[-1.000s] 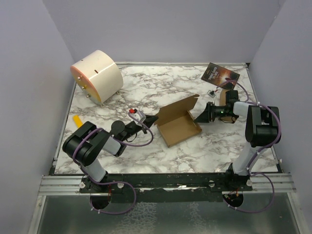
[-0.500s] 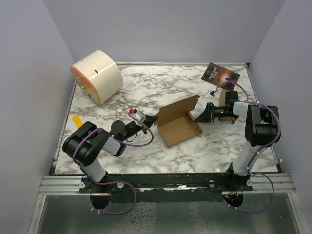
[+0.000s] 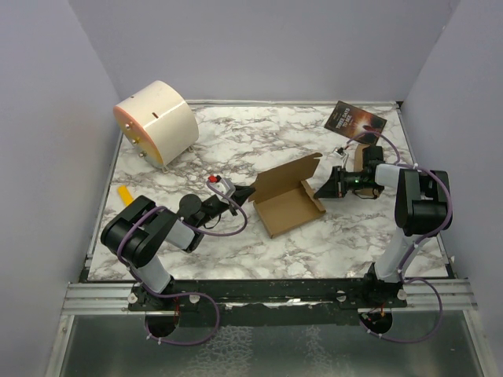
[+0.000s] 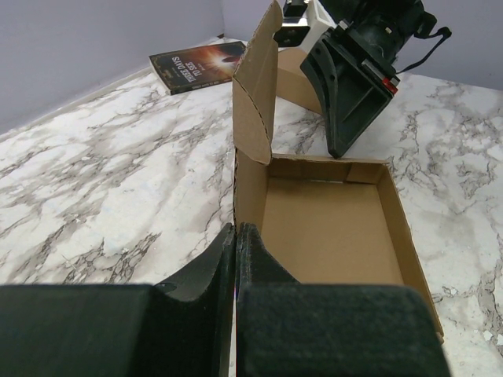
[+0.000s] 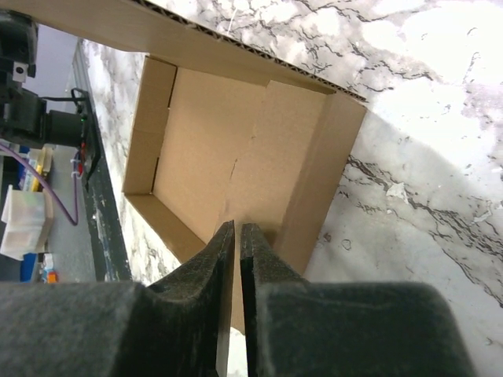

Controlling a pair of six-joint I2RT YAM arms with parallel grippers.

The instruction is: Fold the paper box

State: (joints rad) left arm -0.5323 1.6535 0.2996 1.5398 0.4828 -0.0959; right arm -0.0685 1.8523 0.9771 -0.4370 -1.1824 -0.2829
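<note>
The only writing stands on the dark booklet at the far right corner of the table. It is a few short lines of pale capital letters on the cover, too small and skewed to read with certainty in either view.

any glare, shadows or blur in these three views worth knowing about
Right wrist: the marble table blows out to white at upper right, and a grey shadow lies beside the paper box. Left wrist: the left gripper fills the bottom, dark and soft, the box sharp. Top external: even light, no strong glare.
</note>
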